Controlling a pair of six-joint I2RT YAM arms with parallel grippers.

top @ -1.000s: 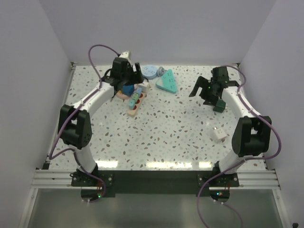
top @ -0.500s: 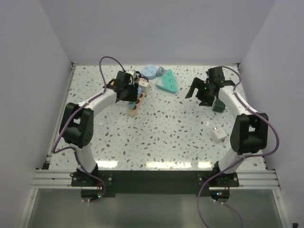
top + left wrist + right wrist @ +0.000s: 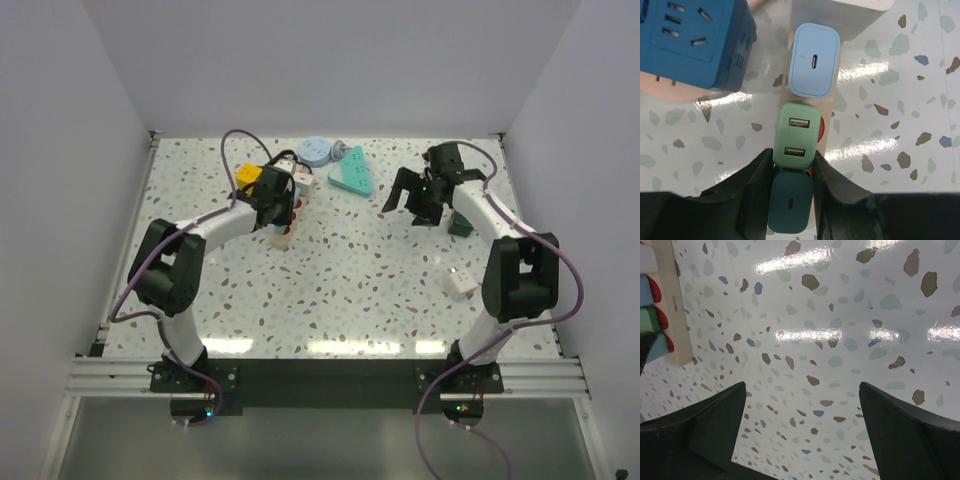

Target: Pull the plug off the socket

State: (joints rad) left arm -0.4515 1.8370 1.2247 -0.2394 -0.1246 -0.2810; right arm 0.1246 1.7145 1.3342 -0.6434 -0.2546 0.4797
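Left gripper [image 3: 792, 161] clamps dark teal plug [image 3: 790, 205] on socket [image 3: 826, 106] — right gripper [image 3: 801, 387] gapes.

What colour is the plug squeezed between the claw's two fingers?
The plug is dark teal, clearest in the left wrist view.

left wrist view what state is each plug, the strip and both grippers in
dark teal plug, in the strip, gripped
green plug, plugged in
light blue plug, plugged in
power strip, lying flat
blue cube socket, visible outlets empty
left gripper, shut on dark teal plug
right gripper, open, empty
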